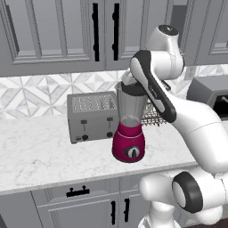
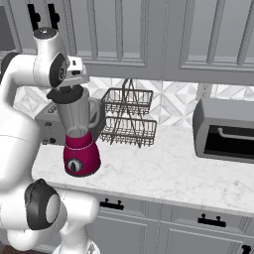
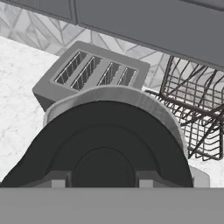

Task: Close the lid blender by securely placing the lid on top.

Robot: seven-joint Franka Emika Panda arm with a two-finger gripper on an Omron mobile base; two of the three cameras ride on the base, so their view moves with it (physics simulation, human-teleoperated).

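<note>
The blender (image 1: 129, 129) stands on the counter, with a magenta base (image 2: 81, 158), a round front dial and a clear greyish jar (image 2: 75, 115) with a side handle. A black round lid (image 2: 66, 94) sits at the jar's mouth. In the hand view the lid (image 3: 105, 140) lies just below the hand, with the jar's grey rim (image 3: 131, 97) showing beyond it. My gripper (image 3: 103, 180) reaches straight down onto it, the fingertips (image 3: 59, 180) shut on the lid's middle knob. My gripper (image 2: 67, 87) hangs from the white wrist right over the jar.
A boxy silver toaster (image 1: 92, 116) stands just behind and left of the blender. A wire dish rack (image 2: 128, 119) is behind it to the right, and a dark toaster oven (image 2: 225, 131) farther right. Grey wall cabinets (image 1: 53, 31) hang low overhead.
</note>
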